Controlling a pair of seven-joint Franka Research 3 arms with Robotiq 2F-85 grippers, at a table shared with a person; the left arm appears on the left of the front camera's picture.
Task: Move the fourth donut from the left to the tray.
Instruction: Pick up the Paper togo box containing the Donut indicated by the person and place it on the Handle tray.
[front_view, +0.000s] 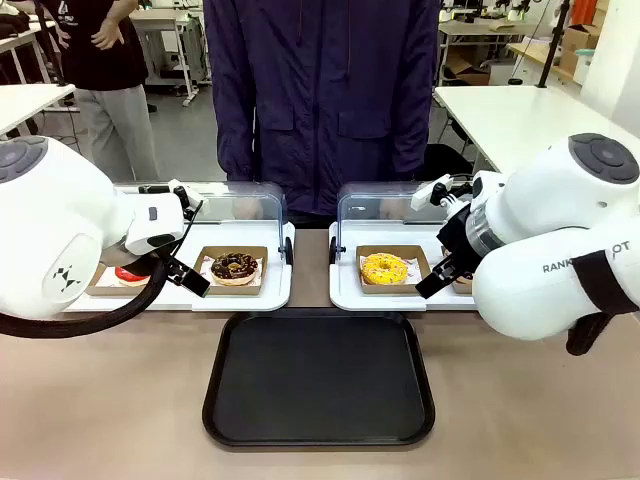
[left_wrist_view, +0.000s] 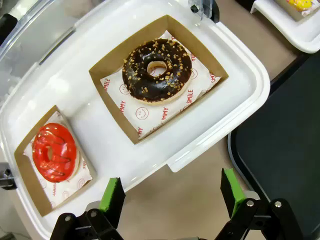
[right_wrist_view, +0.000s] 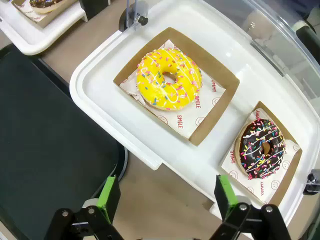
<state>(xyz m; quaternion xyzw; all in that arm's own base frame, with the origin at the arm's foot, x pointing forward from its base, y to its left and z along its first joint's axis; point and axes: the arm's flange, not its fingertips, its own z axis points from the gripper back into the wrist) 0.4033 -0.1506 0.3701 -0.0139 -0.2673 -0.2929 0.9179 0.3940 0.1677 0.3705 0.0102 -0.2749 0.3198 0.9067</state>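
Note:
The fourth donut (right_wrist_view: 262, 148), chocolate-iced with white streaks and coloured sprinkles, lies in a brown cardboard holder on the right white display tray (right_wrist_view: 100, 95). In the front view my right arm covers nearly all of it. My right gripper (right_wrist_view: 167, 197) is open and empty, hovering over that tray's front edge, with the donut off to the right beyond its fingertips. The black tray (front_view: 318, 378) lies flat at the table's front middle, and its corner (right_wrist_view: 50, 150) is in the right wrist view. My left gripper (left_wrist_view: 172, 195) is open and empty above the left display tray's front edge.
A yellow donut (right_wrist_view: 169, 79) sits beside the fourth one. On the left white tray (left_wrist_view: 65, 85) are a chocolate donut with golden sprinkles (left_wrist_view: 157, 70) and a red donut (left_wrist_view: 54, 152). Clear lids stand raised behind both trays. A person (front_view: 320, 100) stands at the far side.

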